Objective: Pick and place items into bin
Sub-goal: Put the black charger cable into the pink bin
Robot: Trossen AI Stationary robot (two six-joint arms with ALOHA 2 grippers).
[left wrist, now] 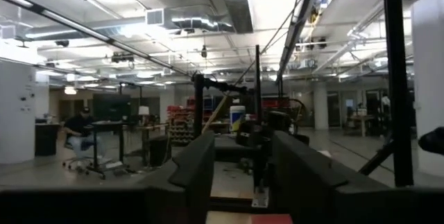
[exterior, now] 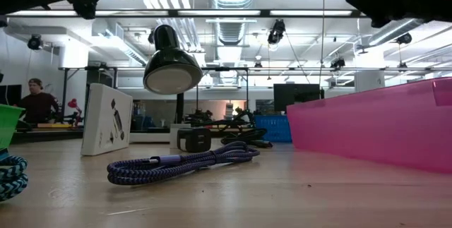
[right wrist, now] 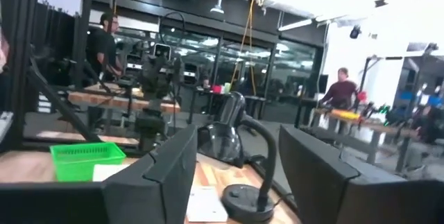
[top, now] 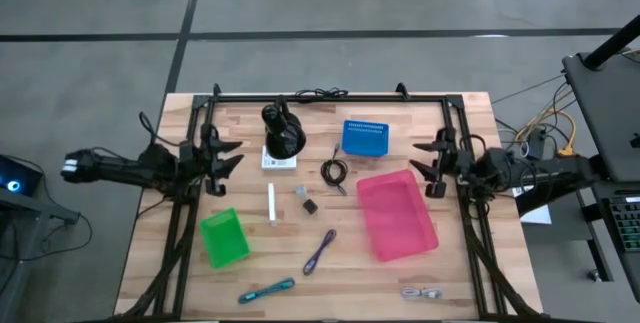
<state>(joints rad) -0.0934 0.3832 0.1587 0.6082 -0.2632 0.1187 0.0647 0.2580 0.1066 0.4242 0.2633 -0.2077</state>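
The small items lie mid-table, touched by neither gripper: a black coiled cable, a white stick, a silver piece, a tiny dark block, a purple braided cord, a teal one and a white box beside the black lamp's base. A pink bin, a green bin and a blue bin stand among them. My left gripper hovers open by the table's left edge. My right gripper hovers open by the right edge, above the pink bin's far corner.
A black desk lamp stands near the far edge. A grey cable piece lies by the near right corner. A black frame runs along the table's far and side edges. People sit in the room beyond.
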